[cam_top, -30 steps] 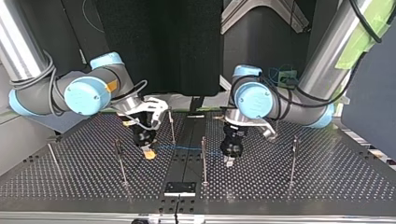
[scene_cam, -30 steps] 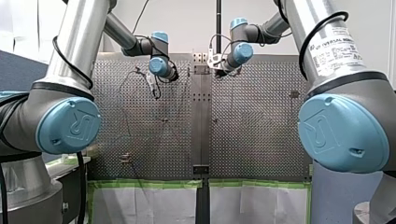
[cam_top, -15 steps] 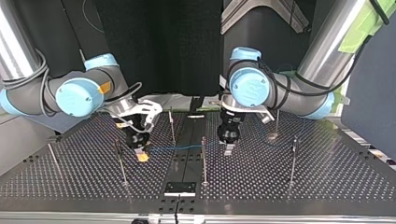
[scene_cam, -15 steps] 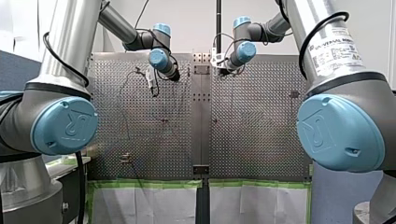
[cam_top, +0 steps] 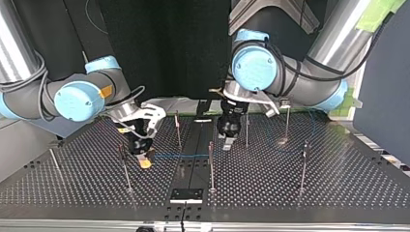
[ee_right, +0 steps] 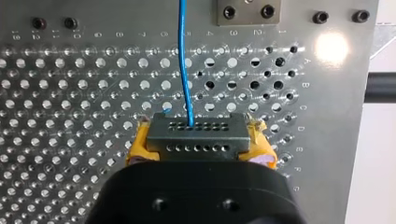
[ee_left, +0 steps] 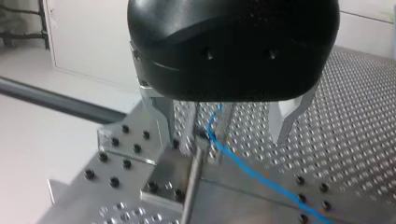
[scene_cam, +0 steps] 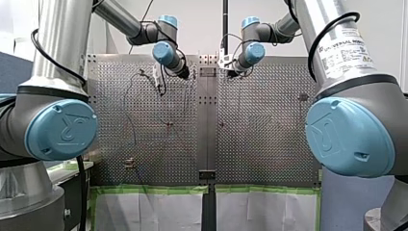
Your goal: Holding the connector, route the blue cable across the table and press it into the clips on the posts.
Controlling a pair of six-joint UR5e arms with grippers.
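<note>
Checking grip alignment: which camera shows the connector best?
Right wrist view: the connector fills the middle, clamped between my right pincer's yellow pads, with the cable leaving its hole row. Top view shows only the pads, tiny; front and left wrist views don't show it.

The black housing of my right end effector (ee_right: 200, 144) covers the connector's (ee_right: 196, 133) lower part. The blue cable (ee_right: 184, 56) is cut off at the edge beyond it. In the left wrist view, the cable's upper end disappears behind my left end effector (ee_left: 222, 137), and the post (ee_left: 190, 186) is blurred. In the front view, the cable is too thin to follow.
</note>
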